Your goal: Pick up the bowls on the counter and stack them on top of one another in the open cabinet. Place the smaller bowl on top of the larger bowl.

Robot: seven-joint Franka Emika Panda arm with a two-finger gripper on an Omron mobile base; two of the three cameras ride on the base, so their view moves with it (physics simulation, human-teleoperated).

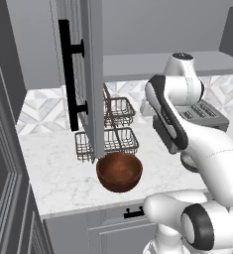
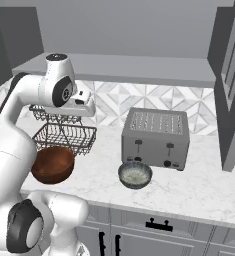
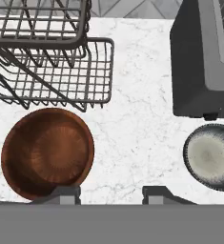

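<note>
The larger bowl (image 1: 119, 171) (image 2: 51, 164) (image 3: 46, 152), glossy reddish-brown, sits upright on the counter (image 1: 58, 173) near its front edge, just in front of the wire basket. The smaller bowl (image 2: 135, 175) (image 3: 211, 156), grey with a pale speckled inside, rests on the marble in front of the toaster. My gripper (image 3: 111, 194) hangs well above the counter and looks straight down between the two bowls. It is open, its fingers wide apart with nothing between them. The cabinet shelf (image 1: 162, 62) (image 2: 129, 67) is bare above, and its door (image 1: 90, 74) stands open.
A two-tier wire basket (image 1: 113, 141) (image 2: 64, 135) (image 3: 61, 71) stands behind the brown bowl. A grey toaster (image 1: 197, 116) (image 2: 156, 137) (image 3: 204, 62) sits at the back right. The open door's black bar handle (image 1: 68, 74) juts out over the counter's left part.
</note>
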